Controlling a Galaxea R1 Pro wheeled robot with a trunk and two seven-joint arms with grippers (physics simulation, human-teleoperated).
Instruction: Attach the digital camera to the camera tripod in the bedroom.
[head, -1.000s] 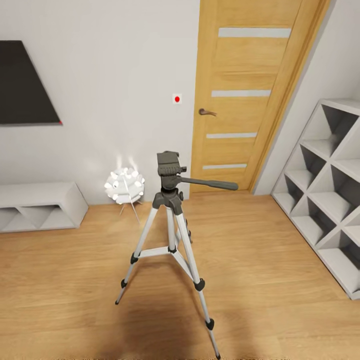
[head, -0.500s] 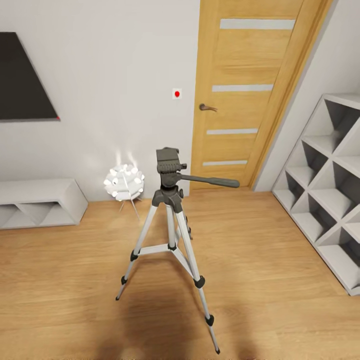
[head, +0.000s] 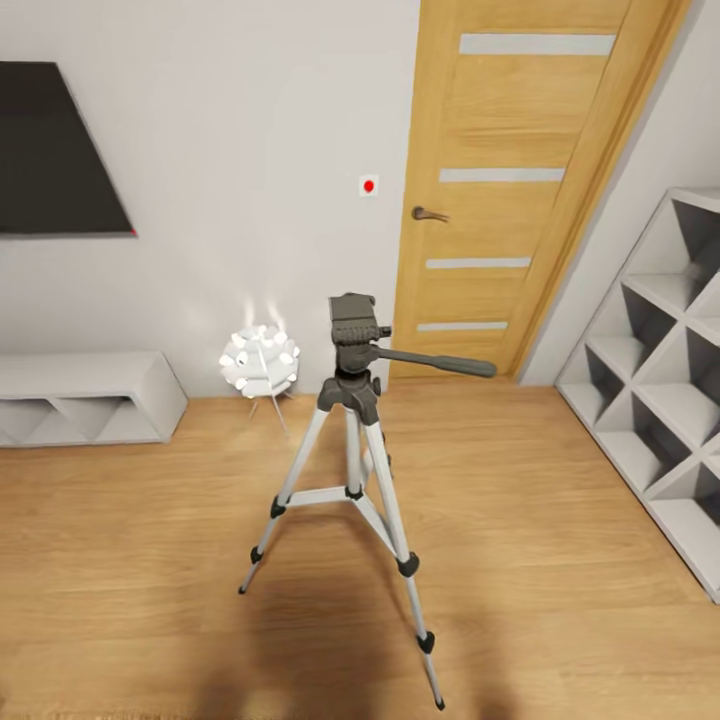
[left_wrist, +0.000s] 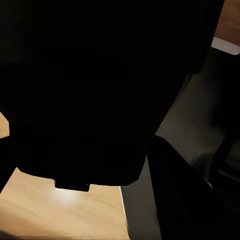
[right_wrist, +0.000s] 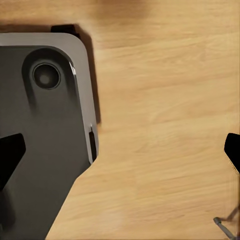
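Head view shows the tripod (head: 355, 460) standing upright on the wood floor (head: 560, 560), in the middle of the room, with its three silver legs spread. Its black head (head: 355, 325) has nothing mounted on it, and the long black handle (head: 435, 362) points toward the right side, in front of the wooden door (head: 500, 190). Just behind the tripod, near the white wall, stands a white ball lamp (head: 259, 362). A low white shelf (head: 85, 395) is at the left, under a dark screen (head: 50, 150), and white cube shelves (head: 660, 380) are at the right.

Right wrist view looks down on the floor and a grey part of the robot base (right_wrist: 45, 135); two dark finger tips (right_wrist: 10, 155) sit at opposite edges, far apart, so these jaws are open. At the corner, a thin metal piece (right_wrist: 225, 227) is seen, but I cannot tell what it is.

Left wrist view is almost all dark, so I cannot tell the state of the left jaws.
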